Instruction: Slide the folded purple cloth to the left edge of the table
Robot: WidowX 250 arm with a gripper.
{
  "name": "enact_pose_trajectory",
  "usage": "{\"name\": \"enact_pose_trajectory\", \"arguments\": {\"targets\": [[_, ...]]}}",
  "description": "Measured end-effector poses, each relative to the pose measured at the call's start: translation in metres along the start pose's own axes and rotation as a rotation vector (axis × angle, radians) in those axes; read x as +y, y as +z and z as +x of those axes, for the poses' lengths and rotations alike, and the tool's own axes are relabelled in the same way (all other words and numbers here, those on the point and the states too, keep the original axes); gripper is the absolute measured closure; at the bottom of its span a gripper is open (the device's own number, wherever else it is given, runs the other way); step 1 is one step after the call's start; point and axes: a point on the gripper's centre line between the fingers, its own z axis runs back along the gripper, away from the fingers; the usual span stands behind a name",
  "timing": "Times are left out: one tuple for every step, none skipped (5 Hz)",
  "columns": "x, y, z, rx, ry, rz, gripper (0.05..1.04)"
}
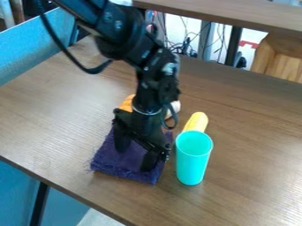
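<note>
Brown wood-grain tabletop (254,176): a black metal gripper (135,160), 2 fingers spread wide diagonally and empty, rests on a flat purple fabric square (115,165), 1 upright turquoise plastic cup (191,165) just beside.

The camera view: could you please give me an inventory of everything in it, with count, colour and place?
Cloth: one, purple, on the table under the claw
Cup: one, turquoise, beside the cloth's right edge
Rounded yellow object: one, yellow, behind the cup
Orange object: one, orange, behind the claw, partly hidden
Pale object: one, whitish, behind the claw, partly hidden
Table: one, brown, across the middle
Panel: one, blue, upper left
Board: one, brown, top right
Cables: several, dark, beyond the table
Arm: one, black, from the top
Claw: one, black, fingers apart on the cloth
</note>
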Motion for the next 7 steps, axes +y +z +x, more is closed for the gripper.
{"name": "enact_pose_trajectory", "arguments": {"targets": [[0.045,-0.009,-0.018,0.204,0.03,0.069,0.083],[0.085,-0.019,-0.024,0.374,0.025,0.039,0.083],[0.108,-0.027,-0.03,0.413,0.045,0.006,0.083],[0.119,-0.03,-0.031,0.446,0.033,-0.013,0.083],[0.132,-0.032,-0.039,0.478,0.033,-0.038,0.083],[0.14,-0.031,-0.049,0.49,0.039,-0.055,0.083],[0.143,-0.004,-0.057,0.395,0.012,-0.084,0.083]]}}
